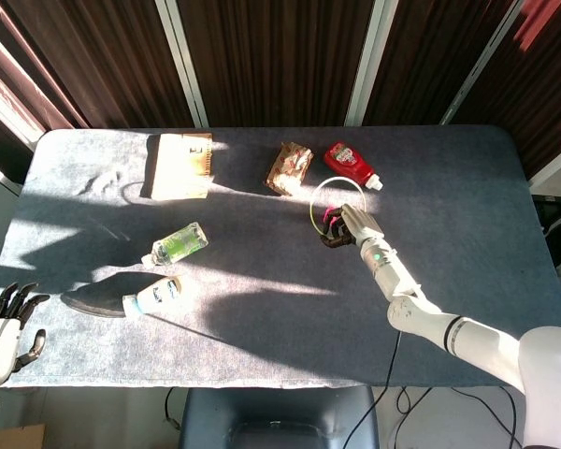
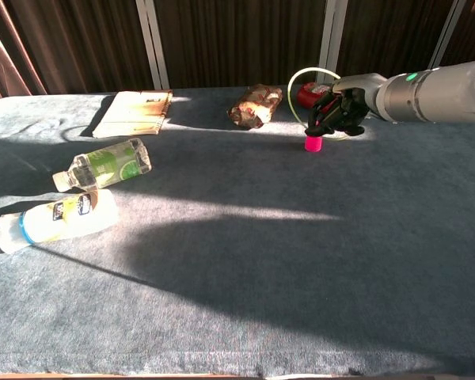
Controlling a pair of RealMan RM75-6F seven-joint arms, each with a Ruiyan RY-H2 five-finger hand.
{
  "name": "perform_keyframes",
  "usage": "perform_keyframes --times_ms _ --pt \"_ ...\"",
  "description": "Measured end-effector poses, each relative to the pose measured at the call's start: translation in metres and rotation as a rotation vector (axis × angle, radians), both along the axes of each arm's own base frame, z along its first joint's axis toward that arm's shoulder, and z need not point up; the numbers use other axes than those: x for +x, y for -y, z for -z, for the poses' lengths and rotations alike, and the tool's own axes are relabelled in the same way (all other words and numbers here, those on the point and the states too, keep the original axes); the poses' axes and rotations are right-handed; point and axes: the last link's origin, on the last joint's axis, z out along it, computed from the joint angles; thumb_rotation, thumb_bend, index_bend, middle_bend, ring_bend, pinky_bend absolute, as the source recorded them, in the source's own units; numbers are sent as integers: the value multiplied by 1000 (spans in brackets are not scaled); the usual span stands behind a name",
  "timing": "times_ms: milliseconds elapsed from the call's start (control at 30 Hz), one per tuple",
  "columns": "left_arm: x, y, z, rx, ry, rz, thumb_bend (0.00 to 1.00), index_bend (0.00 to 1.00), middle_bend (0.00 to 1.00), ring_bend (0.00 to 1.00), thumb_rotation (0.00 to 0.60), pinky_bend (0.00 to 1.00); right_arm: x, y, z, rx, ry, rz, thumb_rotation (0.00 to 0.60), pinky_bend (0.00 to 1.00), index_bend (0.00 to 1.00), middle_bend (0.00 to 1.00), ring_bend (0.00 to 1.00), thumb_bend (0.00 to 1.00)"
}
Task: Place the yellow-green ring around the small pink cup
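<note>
My right hand (image 1: 344, 225) (image 2: 340, 111) grips the thin yellow-green ring (image 1: 318, 190) (image 2: 299, 82), which tilts up and to the left from its fingers. The small pink cup (image 2: 313, 144) (image 1: 329, 218) stands on the grey table right below the hand, partly hidden by the fingers in the head view. The ring hangs in the air above the cup, not around it. My left hand (image 1: 2, 326) hangs off the table's front left corner, fingers apart, holding nothing.
A red ketchup bottle (image 1: 350, 164) and a brown snack packet (image 1: 289, 167) lie just behind the cup. A notebook (image 1: 181, 166) lies at the back left. A clear green bottle (image 1: 176, 244) and a white lotion bottle (image 1: 152, 296) lie at the left.
</note>
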Motion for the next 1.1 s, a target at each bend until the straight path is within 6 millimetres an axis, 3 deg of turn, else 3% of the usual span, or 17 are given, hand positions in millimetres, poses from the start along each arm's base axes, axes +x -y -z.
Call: perform_keyframes --times_ms 600,1100 --pt "1 1 2 -18 -5 8 473 244 124 26 600 184 -8 16 29 56 49 84 600 1000 811 888 1000 572" --pt "1 2 2 -20 -6 12 473 244 123 26 600 184 -7 12 33 66 72 62 600 1000 733 888 1000 543"
